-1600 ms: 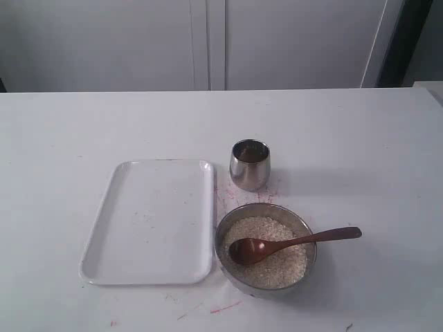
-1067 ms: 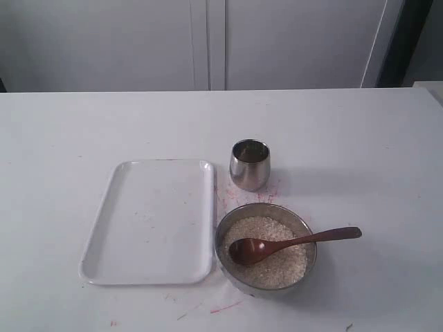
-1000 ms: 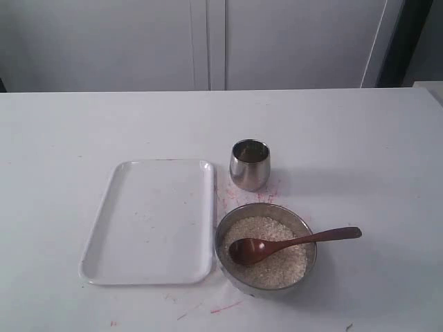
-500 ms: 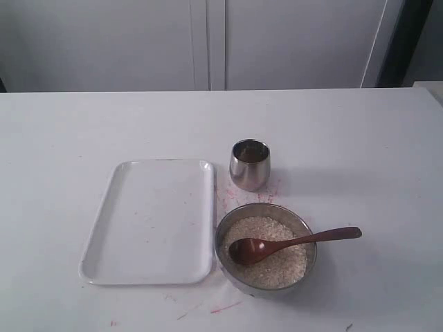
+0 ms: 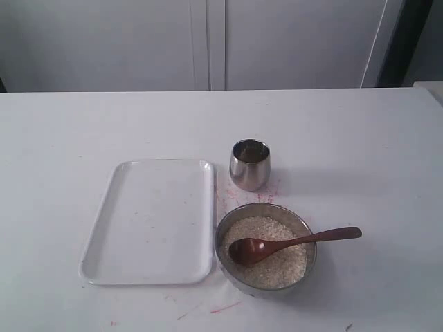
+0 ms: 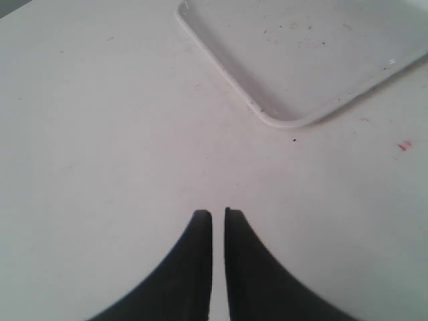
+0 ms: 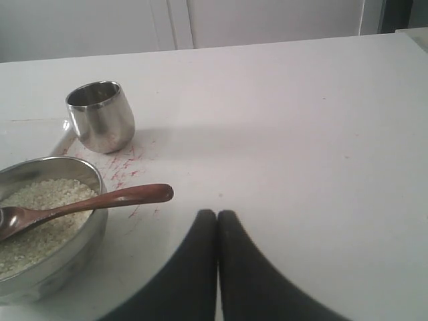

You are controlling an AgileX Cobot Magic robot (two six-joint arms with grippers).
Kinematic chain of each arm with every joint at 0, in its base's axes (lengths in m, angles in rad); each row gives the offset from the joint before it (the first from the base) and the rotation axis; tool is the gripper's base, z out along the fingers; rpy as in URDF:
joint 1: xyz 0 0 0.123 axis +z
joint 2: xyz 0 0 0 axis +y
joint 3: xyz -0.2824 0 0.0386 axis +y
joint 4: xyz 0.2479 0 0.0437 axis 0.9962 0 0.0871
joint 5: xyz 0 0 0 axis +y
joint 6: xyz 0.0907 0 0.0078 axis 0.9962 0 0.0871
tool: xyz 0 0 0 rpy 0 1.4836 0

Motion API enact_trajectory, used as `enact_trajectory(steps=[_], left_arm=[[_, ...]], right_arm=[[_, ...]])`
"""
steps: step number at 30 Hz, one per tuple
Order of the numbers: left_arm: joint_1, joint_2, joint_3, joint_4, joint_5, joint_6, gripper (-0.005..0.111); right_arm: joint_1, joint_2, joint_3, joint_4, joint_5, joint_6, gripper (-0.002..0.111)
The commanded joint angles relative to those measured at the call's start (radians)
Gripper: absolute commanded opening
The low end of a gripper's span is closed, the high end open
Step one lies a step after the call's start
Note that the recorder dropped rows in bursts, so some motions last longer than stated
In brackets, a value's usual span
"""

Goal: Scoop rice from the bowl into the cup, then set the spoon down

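Note:
The metal bowl (image 5: 304, 238) (image 7: 80, 234) stands near the table's front, filled with off-white rice (image 5: 277, 266) (image 7: 40, 200). The dark wooden spoon (image 5: 297, 241) (image 7: 100, 199) lies in it, oval end on the rice, handle sticking out over the rim to the right. The steel cup (image 5: 250, 164) (image 7: 101, 117) stands upright just behind the bowl. My right gripper (image 7: 217, 214) is shut and holds nothing, a short way from the spoon handle's tip. My left gripper (image 6: 218, 212) is nearly shut on nothing, over bare table near the tray's corner. Neither gripper shows in the exterior view.
A white rectangular tray (image 5: 152, 218) (image 6: 314, 60) lies left of the bowl and cup. Red marks (image 5: 225, 306) speckle the table around the bowl. White cabinet doors (image 5: 208, 41) stand behind the table's far edge.

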Motion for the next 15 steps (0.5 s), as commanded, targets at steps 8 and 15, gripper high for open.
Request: enact_trajectory(steps=[8,15], left_arm=[[-0.002,-0.003,0.009,-0.001,0.033,-0.006,0.014],[-0.002,-0.003,0.009,-0.001,0.033,-0.006,0.014]], right_arm=[[-0.006,-0.005,0.005,-0.002,-0.337,-0.002,0.000],[-0.006,-0.005,0.005,-0.002,-0.454,-0.002,0.000]])
